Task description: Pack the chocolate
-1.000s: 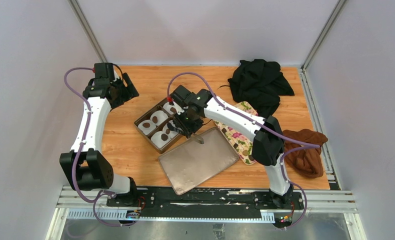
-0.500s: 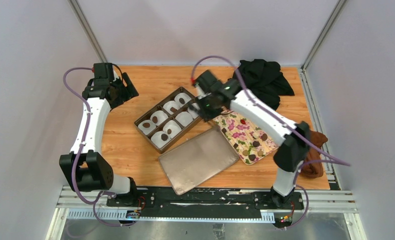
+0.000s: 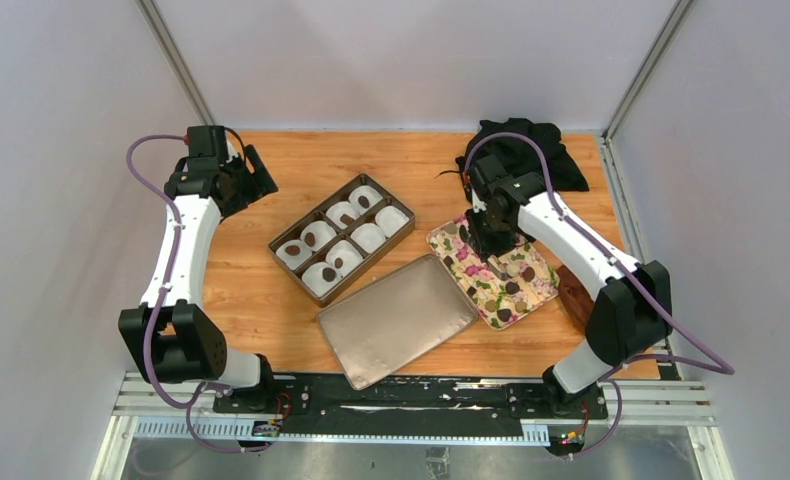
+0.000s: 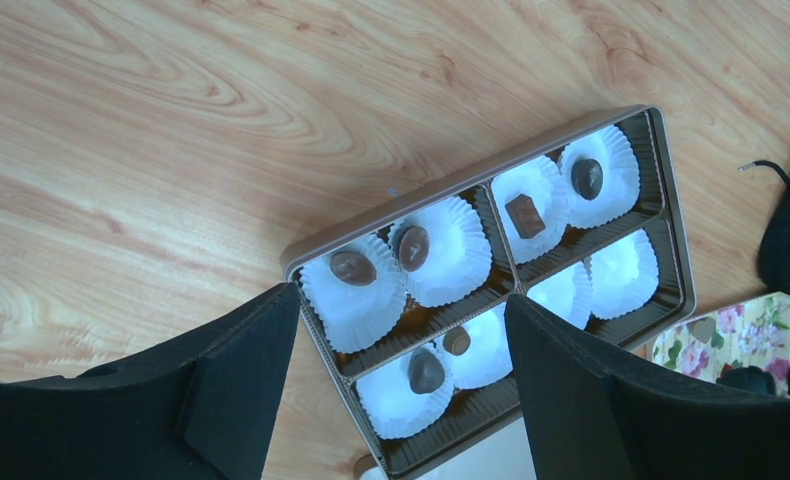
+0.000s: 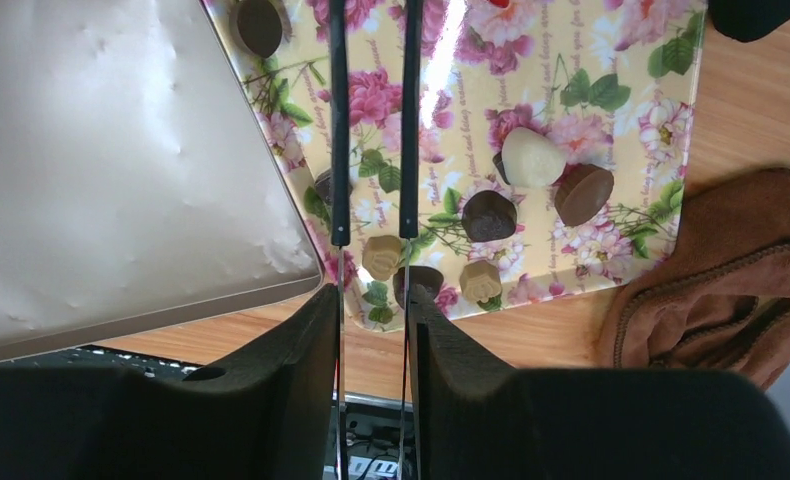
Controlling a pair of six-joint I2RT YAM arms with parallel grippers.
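Over on the flowered tray (image 5: pixel 661 60) the loose chocolate (image 5: pixel 489 215) lies scattered: small bite-size pieces, several dark and round, one milk-brown disc, a white heart and a couple of cream ones. The right gripper (image 5: pixel 371 295) hangs right above them, fingers nearly together and pinching a pair of tweezers (image 5: pixel 408 120), whose two black arms stand slightly apart. More pieces sit apart in the brown box (image 4: pixel 663 200), six of them nested in white paper cups (image 4: pixel 461 260), while two cups show only white. The left gripper (image 4: pixel 401 300) hovers well off to that box's far-left side, spread wide and holding nothing. Now the tricky bits. The tweezers run off the top of the wrist view, so I cannot tell whether their tips have a piece. One dark piece only peeks out from behind a tweezer arm. From overhead, the right arm covers nearly all of the rust-brown cloth (image 5: pixel 731 270), and the gripper blocks part of the tray.
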